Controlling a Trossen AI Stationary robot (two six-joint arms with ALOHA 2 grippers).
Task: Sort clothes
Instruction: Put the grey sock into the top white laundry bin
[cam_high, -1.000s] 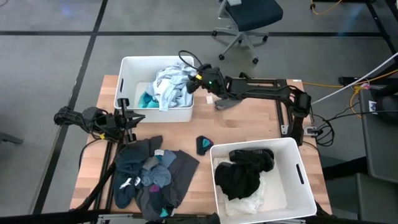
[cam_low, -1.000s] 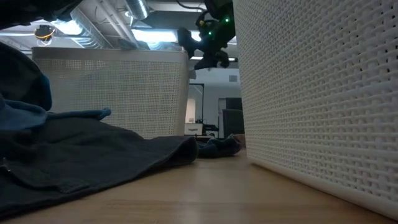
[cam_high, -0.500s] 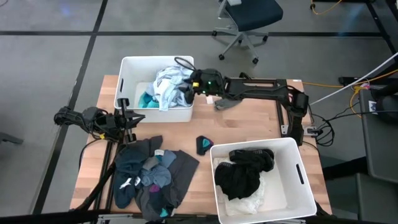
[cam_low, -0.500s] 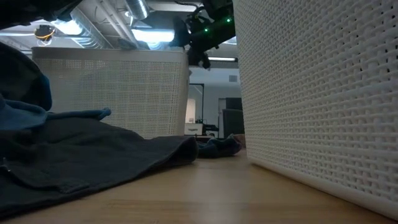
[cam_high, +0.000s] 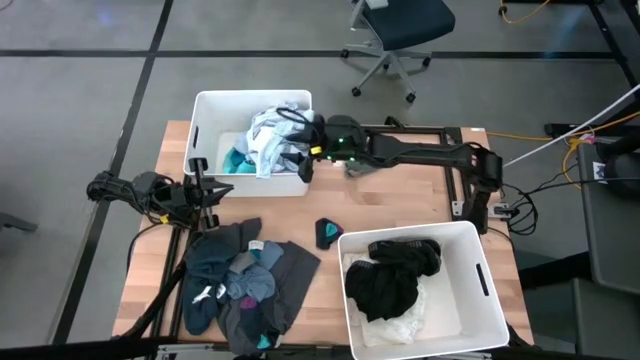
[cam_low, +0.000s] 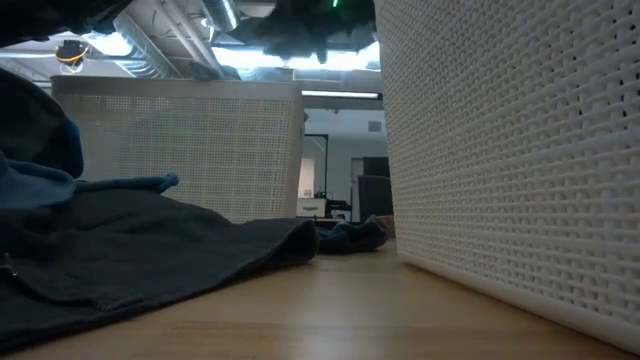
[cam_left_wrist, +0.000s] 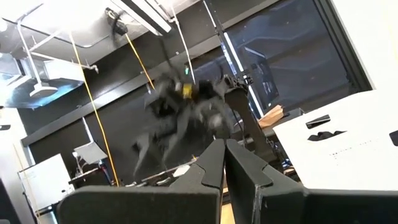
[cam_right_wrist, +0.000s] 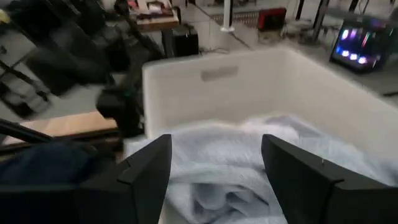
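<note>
Grey floor (cam_high: 80, 90), office chair (cam_high: 395, 30) behind table; ceiling strip lights (cam_low: 240, 58).

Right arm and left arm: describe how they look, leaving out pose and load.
The right arm is a dark, slim jointed boom with small green lights near its wrist and black cables looping off it. Its gripper has two flat dark fingers. The left arm is equally dark, with a yellow marking.

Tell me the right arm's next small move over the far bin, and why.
Probably pull the right gripper back out of the far bin toward the loose pile on the table. Its fingers are spread with nothing between them, and the pale garment already lies in the bin.
</note>
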